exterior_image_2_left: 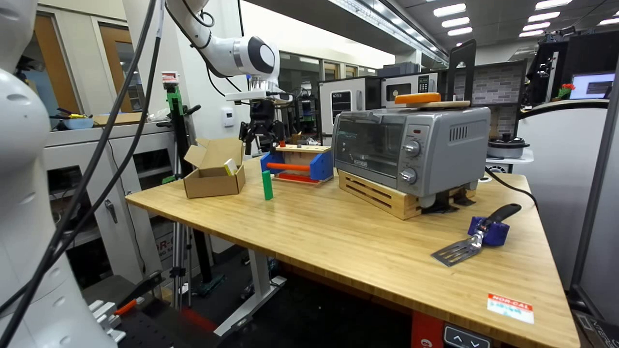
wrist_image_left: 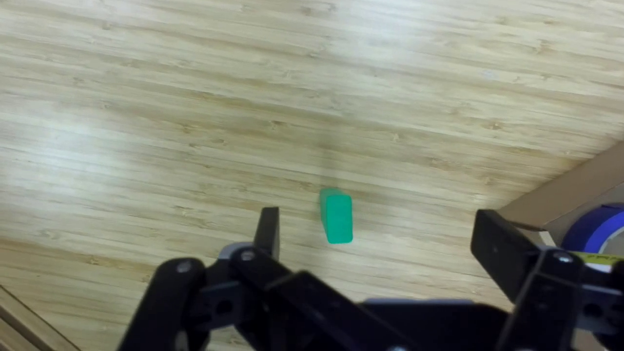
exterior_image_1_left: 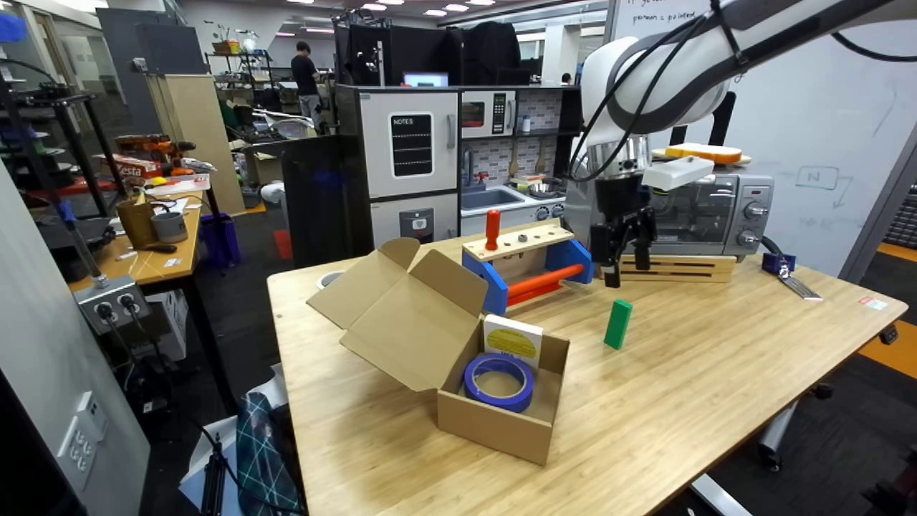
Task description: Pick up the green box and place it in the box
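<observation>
The green box (exterior_image_1_left: 617, 325) is a small green block standing upright on the table. It also shows in an exterior view (exterior_image_2_left: 267, 185) and from above in the wrist view (wrist_image_left: 339, 219). My gripper (exterior_image_1_left: 627, 269) is open and empty, above the green box and apart from it; it also shows in an exterior view (exterior_image_2_left: 263, 145). In the wrist view the green box lies between the open fingers (wrist_image_left: 378, 219), nearer the left one. The cardboard box (exterior_image_1_left: 494, 435) stands open with raised flaps, also in an exterior view (exterior_image_2_left: 213, 186). Its corner shows in the wrist view (wrist_image_left: 560, 187).
A blue tape roll (exterior_image_1_left: 530, 390) and a white-yellow packet (exterior_image_1_left: 513, 338) are inside the cardboard box. A blue-and-red toy tool tray (exterior_image_1_left: 494, 290) stands behind it. A toaster oven (exterior_image_2_left: 435, 154) on a wooden crate (exterior_image_2_left: 377, 195) and a spatula (exterior_image_2_left: 466, 249) are on the table (exterior_image_2_left: 338, 241).
</observation>
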Robot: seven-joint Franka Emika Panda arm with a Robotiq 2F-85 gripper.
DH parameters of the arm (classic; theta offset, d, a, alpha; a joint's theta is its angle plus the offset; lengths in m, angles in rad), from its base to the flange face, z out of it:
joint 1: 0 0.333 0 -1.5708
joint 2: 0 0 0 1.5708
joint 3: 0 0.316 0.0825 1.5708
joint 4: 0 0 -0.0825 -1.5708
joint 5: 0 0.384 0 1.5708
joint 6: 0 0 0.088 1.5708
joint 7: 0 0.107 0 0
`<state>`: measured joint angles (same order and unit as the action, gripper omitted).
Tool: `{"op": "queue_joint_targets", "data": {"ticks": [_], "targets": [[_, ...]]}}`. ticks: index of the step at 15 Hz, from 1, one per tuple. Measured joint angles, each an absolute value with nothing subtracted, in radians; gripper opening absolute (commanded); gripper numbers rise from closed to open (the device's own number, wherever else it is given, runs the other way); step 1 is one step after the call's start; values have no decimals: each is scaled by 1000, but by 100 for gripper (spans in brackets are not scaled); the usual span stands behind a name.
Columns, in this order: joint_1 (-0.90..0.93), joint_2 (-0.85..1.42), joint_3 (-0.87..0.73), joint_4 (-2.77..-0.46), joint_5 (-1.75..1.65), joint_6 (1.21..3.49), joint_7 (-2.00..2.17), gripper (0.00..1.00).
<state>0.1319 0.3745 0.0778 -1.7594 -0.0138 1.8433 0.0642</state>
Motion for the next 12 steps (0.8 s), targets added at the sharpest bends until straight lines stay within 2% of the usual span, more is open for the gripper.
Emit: {"op": "queue_joint_targets", "data": {"ticks": [12], "targets": [[124,375,69,-1760,-6,1895,101,100]]}}
